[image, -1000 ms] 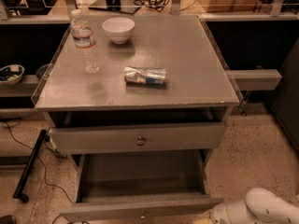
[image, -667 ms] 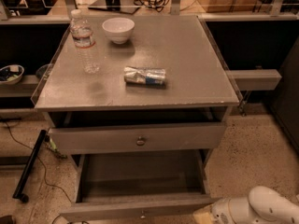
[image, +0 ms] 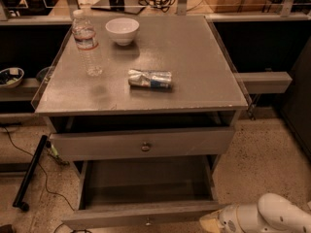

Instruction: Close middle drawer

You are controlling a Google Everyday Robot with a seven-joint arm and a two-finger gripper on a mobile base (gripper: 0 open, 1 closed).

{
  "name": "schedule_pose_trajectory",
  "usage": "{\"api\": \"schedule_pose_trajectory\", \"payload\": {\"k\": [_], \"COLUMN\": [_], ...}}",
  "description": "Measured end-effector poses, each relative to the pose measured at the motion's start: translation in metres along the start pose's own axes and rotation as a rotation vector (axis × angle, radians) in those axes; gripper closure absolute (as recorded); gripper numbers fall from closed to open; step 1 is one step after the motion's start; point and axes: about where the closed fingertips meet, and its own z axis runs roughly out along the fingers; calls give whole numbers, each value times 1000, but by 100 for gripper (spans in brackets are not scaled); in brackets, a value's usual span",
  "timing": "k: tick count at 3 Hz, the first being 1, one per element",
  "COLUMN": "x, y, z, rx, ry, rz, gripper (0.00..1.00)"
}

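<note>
Camera view: the wide grey wooden middle drawer [image: 146, 184] hangs pulled well out at the bottom of the cabinet, its bare inside showing. The white-and-tan gripper [image: 210, 223] sits low on the right, just beside the drawer front's right end; open or closed, cannot tell. Above it, the taller grey upper drawer [image: 184, 142] stands slightly out. On the grey tabletop [image: 199, 67] are a clear plastic water bottle [image: 86, 42], a white bowl [image: 122, 30] and a silver-and-blue drink can on its side. Speckled stone ground [image: 262, 154] lies open on the right, and a black pole [image: 30, 174] lies on the left.

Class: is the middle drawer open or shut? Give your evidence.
Open. The middle drawer is pulled far out, its bare floor showing. The gripper is by the right end of its front.
</note>
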Motion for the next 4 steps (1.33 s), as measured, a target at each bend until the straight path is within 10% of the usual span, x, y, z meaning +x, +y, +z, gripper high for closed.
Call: {"api": "schedule_pose_trajectory", "payload": {"k": [4], "x": [-33], "y": [5], "z": [18], "rx": [-11], "ry": [-42], "rz": [-21], "gripper": [100]}}
